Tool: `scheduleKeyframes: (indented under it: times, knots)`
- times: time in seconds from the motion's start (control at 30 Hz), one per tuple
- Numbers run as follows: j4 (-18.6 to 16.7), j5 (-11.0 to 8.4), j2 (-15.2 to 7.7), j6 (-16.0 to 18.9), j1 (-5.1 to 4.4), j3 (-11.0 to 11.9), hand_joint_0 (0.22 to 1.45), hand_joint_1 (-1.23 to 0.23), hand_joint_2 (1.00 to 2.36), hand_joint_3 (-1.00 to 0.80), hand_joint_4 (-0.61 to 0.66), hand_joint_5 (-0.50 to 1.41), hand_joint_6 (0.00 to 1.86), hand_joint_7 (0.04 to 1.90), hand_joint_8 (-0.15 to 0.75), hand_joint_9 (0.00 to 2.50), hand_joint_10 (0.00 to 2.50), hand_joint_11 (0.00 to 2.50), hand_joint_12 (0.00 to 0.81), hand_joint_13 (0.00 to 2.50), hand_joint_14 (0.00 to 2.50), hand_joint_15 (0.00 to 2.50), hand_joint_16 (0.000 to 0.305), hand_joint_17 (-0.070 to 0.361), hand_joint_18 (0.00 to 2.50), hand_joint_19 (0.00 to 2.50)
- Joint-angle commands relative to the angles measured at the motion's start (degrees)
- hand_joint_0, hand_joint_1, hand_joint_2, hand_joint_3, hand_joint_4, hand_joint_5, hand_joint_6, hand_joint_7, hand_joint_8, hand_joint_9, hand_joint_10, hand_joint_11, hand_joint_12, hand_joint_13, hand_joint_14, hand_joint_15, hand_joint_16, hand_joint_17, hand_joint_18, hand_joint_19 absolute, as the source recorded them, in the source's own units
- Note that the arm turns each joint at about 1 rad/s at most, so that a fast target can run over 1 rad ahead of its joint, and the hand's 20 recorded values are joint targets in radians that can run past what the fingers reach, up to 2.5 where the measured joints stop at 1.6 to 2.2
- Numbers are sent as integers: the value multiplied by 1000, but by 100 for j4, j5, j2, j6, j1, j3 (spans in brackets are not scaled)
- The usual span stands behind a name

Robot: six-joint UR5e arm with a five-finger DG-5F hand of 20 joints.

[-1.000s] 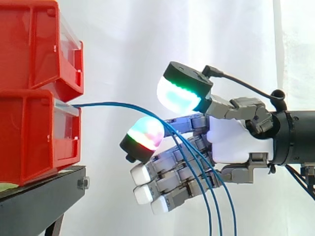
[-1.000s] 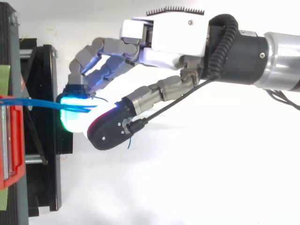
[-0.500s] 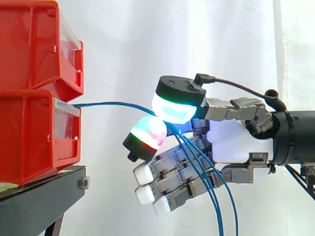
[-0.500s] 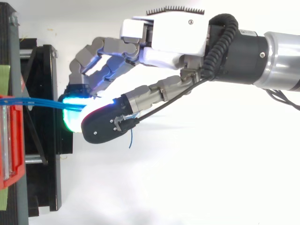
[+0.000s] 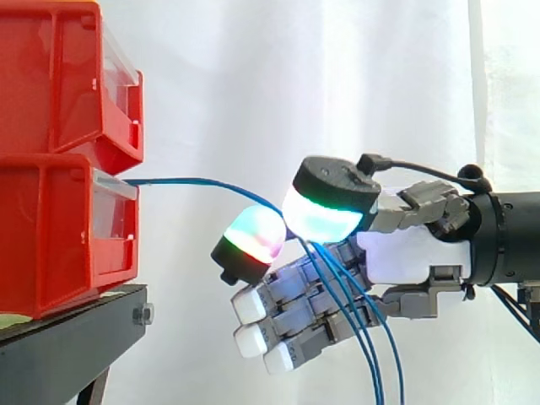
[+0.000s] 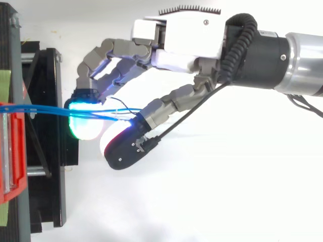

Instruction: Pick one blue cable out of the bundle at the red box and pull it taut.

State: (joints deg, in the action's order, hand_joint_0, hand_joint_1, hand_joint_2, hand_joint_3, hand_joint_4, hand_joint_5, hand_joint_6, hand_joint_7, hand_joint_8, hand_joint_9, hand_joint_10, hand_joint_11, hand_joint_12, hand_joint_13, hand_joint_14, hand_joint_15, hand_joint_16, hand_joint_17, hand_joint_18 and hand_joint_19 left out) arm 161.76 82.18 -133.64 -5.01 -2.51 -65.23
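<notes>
While the blue cables [image 5: 186,179] arc slackly from the red box [image 5: 51,228], the robot hand [image 5: 405,253] reaches among them; whether it clamps one, I cannot tell; tautening remains.

A black stand [image 5: 72,346] carried the lower red bin [image 5: 51,240] directly, with the upper red bin [image 5: 59,76] stacked above.

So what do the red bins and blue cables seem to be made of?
Red bins: probably moulded plastic, glossy and evenly red, with clear see-through front panels. Blue cables: thin flexible leads with a smooth blue jacket, likely plastic over wire; they curve and droop loosely.
</notes>
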Motion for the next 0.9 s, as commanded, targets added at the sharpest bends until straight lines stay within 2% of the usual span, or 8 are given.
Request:
scheduleKeyframes:
  times: [0.0, 0.1, 0.2, 0.4, 0.53, 0.63, 0.67, 0.87]
  knots:
    - [13, 0, 5, 0, -4, 1, 491, -854, 1000, -500, 77, -145, 922, 853, 329, 779, 11, 518, 391, 645, 14, 392, 53, 119, 566, 383]
    - [13, 0, -4, 0, 5, 1, 436, -714, 1000, -500, 76, -139, 914, 846, 353, 807, 9, 514, 418, 660, 12, 401, 58, 131, 584, 401]
    - [13, 0, 5, 0, -4, 1, 508, -550, 1000, -500, 50, -138, 899, 944, 335, 814, 9, 497, 390, 633, 14, 417, 53, 120, 506, 453]
    - [13, 0, 14, 0, 5, 1, 573, -494, 1006, -211, 71, -141, 911, 923, 393, 833, 8, 494, 431, 665, 13, 431, 62, 140, 531, 454]
    - [13, 0, 14, 0, 5, 1, 545, -648, 1158, -77, 149, -148, 933, 861, 433, 840, 8, 520, 468, 696, 11, 420, 69, 156, 601, 424]
    - [13, 0, 14, 0, 23, 1, 576, -704, 1104, -59, 147, -150, 940, 848, 426, 834, 6, 546, 460, 702, 12, 430, 68, 152, 601, 414]
    - [13, 0, 14, 0, 23, 1, 610, -722, 1004, -45, 143, -152, 940, 854, 416, 828, 7, 546, 448, 691, 13, 429, 66, 147, 586, 418]
    - [22, 9, 49, -17, 32, 1, 638, -783, 1013, -152, 83, -167, 933, 869, 355, 757, 9, 556, 397, 632, 14, 440, 55, 123, 509, 427]
